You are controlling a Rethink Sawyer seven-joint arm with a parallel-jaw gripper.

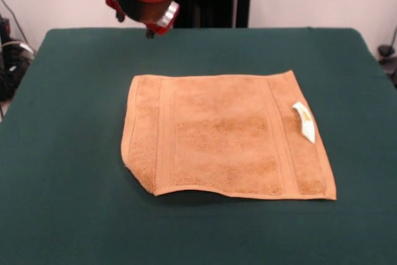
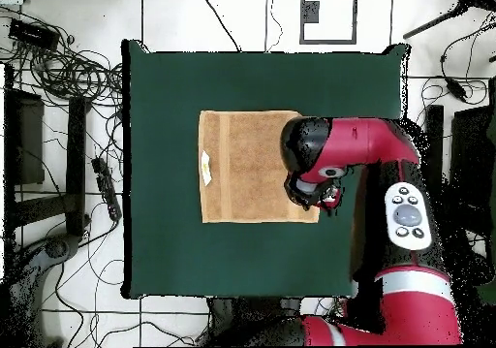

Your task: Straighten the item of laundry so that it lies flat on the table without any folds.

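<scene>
Towel (image 1: 226, 136), orange-tan terry, is laid spread near the middle of the table (image 1: 62, 153), with stripe bands woven near two opposite edges. One near corner is slightly lifted. A white tag (image 1: 304, 121) is attached; no writing can be read. Table is covered in dark green cloth; tiled floor (image 2: 174, 15) and cables (image 2: 68, 68) are seen around it. Gripper (image 1: 151, 28) is held above the far edge; it is wide open.

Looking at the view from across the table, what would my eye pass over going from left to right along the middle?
Bare green table → orange-tan towel, lying spread out with one corner slightly lifted → small white tag on the towel near its right edge → bare green table again.
</scene>
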